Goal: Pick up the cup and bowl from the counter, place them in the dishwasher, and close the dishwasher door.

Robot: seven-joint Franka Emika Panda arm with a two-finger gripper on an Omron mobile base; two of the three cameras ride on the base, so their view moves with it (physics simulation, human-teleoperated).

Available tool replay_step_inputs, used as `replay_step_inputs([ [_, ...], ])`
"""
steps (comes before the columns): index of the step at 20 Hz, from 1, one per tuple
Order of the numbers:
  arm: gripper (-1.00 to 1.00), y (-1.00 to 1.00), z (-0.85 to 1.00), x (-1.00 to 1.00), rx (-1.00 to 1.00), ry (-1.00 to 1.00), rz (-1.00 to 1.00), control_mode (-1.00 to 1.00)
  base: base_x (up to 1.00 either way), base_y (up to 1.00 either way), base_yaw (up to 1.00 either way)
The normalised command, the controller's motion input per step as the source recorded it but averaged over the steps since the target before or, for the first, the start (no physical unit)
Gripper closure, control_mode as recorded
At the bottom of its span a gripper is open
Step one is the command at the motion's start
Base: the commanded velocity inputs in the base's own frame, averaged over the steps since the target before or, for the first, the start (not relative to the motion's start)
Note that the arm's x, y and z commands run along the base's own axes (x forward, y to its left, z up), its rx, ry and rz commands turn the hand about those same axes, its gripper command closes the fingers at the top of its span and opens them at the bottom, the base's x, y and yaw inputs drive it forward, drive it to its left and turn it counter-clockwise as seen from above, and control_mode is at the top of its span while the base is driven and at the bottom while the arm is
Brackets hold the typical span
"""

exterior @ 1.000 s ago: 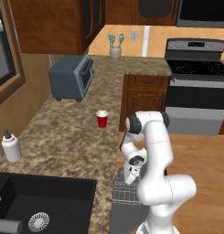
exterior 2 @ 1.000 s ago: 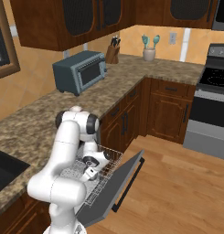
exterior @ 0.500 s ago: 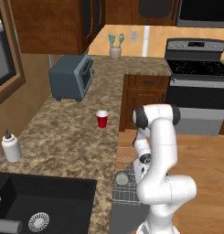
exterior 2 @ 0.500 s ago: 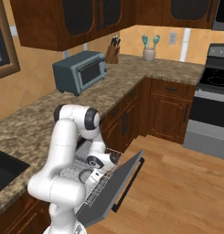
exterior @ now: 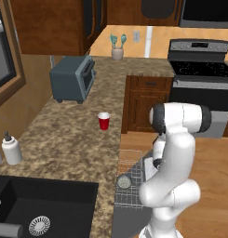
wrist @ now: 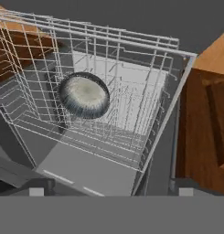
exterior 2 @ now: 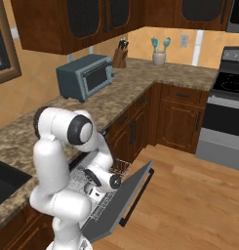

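With the bowl [wrist: 84, 95] lying in the dishwasher [wrist: 131, 114] rack below my wide-open, empty claw [wrist: 109, 192], I judge next item: the cup [exterior: 104, 121], upright on the counter [exterior: 69, 144] beyond that rack.

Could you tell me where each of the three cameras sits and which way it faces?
Left base view: behind the arm's left, facing forward-down over the counter with the cup; the white arm rises lower right.
Right base view: behind its right, facing the open dishwasher door; arm lower left.
Hand view: looks down into the rack at the bowl.
Shared: both base views show the toaster.
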Motion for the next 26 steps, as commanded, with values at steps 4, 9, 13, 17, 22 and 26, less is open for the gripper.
replay_step_inputs([
  [4, -1.00, 0.00, 1.00, -0.38, -0.12, -0.23, 0.00, -1.00, 0.00, 0.00, 0.00],
  [9, -1.00, 0.00, 1.00, -0.08, -0.16, -0.10, 0.00, -1.00, 0.00, 0.00, 0.00],
  [13, -1.00, 0.04, 1.00, -0.04, -0.18, -0.07, 0.00, -1.00, 0.00, 0.00, 0.00],
  [17, -1.00, 0.19, 0.86, -0.48, -0.16, 0.00, 0.00, -1.00, 0.00, 0.00, 0.00],
  [22, -1.00, 0.27, 0.89, -0.29, -0.13, -0.01, 0.00, -1.00, 0.00, 0.00, 0.00],
  [26, -1.00, 0.38, 0.68, -0.05, -0.11, 0.00, 0.00, -1.00, 0.00, 0.00, 0.00],
])
